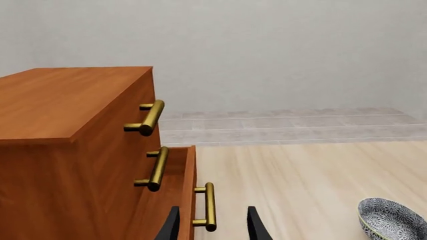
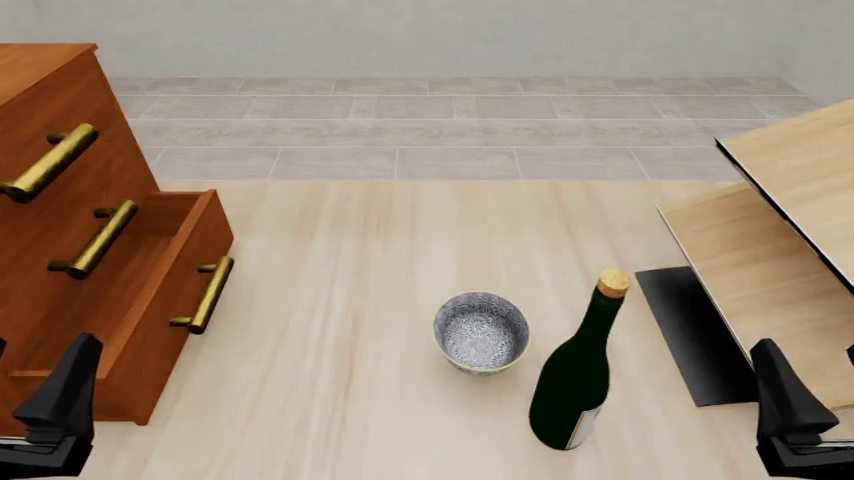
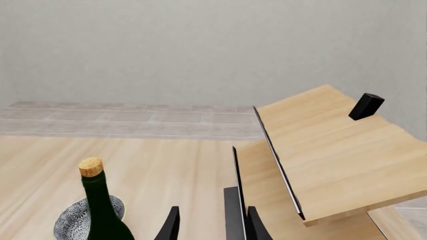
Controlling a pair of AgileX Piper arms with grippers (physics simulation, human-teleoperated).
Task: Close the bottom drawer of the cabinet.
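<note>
The reddish-brown cabinet (image 2: 34,70) stands at the left, seen from its side in the left wrist view (image 1: 60,100). Its bottom drawer (image 2: 180,340) is pulled out, brass bar handle (image 2: 207,295) facing the table's middle. In the left wrist view the drawer front (image 1: 189,190) juts past the two upper drawers, and its handle (image 1: 210,206) shows between my fingertips. My left gripper (image 2: 54,405) (image 1: 212,227) is open, near the front edge, short of the drawer and holding nothing. My right gripper (image 2: 787,405) (image 3: 212,227) is open at the far right, holding nothing.
A patterned bowl (image 2: 481,332) (image 1: 390,220) and a dark green corked bottle (image 2: 577,380) (image 3: 100,210) stand mid-table. Pale wood furniture with black edging (image 2: 787,200) (image 3: 333,150) fills the right side, with a black panel (image 2: 687,330) at its foot.
</note>
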